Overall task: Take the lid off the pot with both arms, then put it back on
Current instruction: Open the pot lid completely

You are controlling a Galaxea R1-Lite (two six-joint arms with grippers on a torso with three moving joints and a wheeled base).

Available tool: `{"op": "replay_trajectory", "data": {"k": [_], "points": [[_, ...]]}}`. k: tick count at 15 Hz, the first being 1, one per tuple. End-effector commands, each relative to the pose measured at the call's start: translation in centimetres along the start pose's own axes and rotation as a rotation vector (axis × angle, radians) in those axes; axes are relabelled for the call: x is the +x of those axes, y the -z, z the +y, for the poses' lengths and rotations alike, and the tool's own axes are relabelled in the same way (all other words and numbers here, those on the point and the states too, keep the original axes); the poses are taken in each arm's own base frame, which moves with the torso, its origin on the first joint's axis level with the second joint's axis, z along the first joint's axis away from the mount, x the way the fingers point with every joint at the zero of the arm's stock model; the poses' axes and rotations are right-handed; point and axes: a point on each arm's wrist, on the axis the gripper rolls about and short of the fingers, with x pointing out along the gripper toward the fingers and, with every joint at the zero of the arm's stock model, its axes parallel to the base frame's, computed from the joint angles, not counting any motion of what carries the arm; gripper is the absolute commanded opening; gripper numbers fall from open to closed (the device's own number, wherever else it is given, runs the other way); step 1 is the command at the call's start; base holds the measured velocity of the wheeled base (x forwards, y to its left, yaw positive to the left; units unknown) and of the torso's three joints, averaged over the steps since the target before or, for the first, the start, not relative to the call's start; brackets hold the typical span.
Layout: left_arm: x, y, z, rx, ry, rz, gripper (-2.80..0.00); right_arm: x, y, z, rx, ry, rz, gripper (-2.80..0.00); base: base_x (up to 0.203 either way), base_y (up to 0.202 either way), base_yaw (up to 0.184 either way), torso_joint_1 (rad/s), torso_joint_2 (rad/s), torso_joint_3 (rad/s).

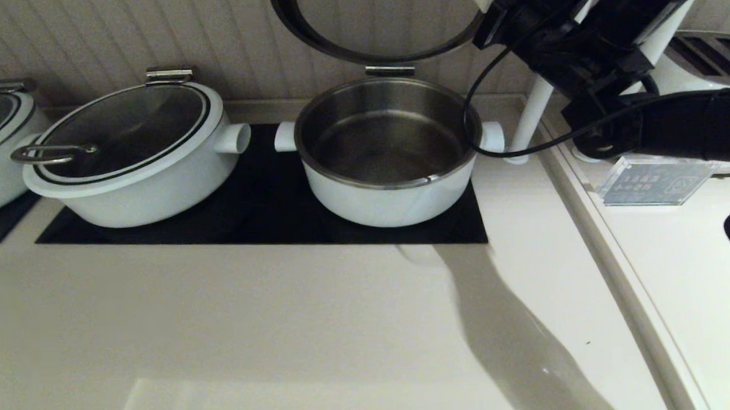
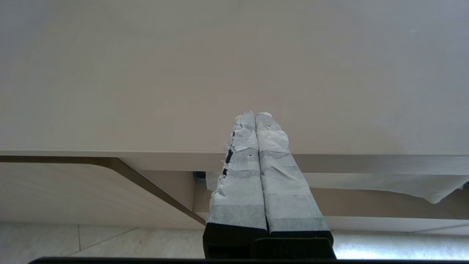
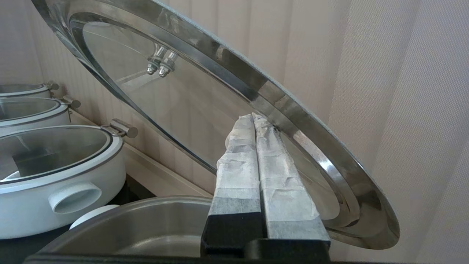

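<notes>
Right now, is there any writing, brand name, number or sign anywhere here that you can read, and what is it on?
None can be read.
Clear plastic card on the side counter: rows of small marks and a square symbol, too blurred to read.
The pot, the lid and the neighbouring pot: no lettering visible.

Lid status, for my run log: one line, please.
lid: raised, tilted over pot | right gripper: shut, under rim | left gripper: shut, away

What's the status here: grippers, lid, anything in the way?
Right gripper shut, tips against the underside of the lid, tilted up above the open pot. Left gripper shut, off near the counter edge. Nothing in the pot.
</notes>
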Motion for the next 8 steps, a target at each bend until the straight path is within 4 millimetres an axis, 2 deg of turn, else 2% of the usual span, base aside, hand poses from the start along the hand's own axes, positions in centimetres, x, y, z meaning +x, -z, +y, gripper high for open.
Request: {"op": "replay_trajectory", "data": {"k": [1,8], "points": [[0.00,0.01,0.00,0.000,0.000,0.000,-2.80,0.00,0.05,0.02,-0.001,-0.002,-0.002,-2.80,0.000,0.000,0.000,0.000,0.00,0.000],[0.00,0.01,0.00,0.000,0.000,0.000,-2.80,-0.04,0.50,0.04,0.002,-0.001,0.008,-2.80,0.000,0.000,0.000,0.000,0.00,0.000]]}}
